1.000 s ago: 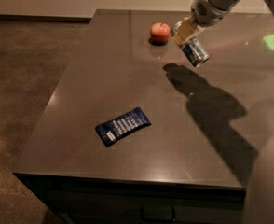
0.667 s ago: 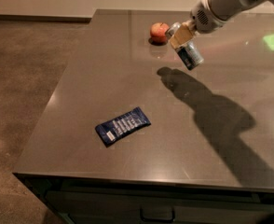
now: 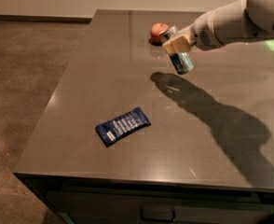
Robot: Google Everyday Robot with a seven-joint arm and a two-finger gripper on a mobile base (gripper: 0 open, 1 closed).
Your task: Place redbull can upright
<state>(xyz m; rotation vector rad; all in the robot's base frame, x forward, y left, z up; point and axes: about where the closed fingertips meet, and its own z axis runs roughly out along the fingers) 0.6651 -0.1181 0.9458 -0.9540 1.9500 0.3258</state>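
Note:
The redbull can [image 3: 179,59] is a slim silver and blue can, tilted, held in the air above the far middle of the dark table [image 3: 81,83]. My gripper [image 3: 176,45] is shut on the redbull can around its upper half, with tan fingers [image 3: 179,44] wrapped on it. My white arm reaches in from the upper right. The can's lower end points down and to the right, and its shadow lies on the table below it.
A red apple [image 3: 156,31] sits on the table just behind and left of the can. A flat dark-blue snack packet [image 3: 122,125] lies near the table's front left. The table's left edge drops to a brown floor [image 3: 20,78].
My arm has moved left and a little nearer with the can in the gripper. The can stays tilted. The apple and the packet have not moved.

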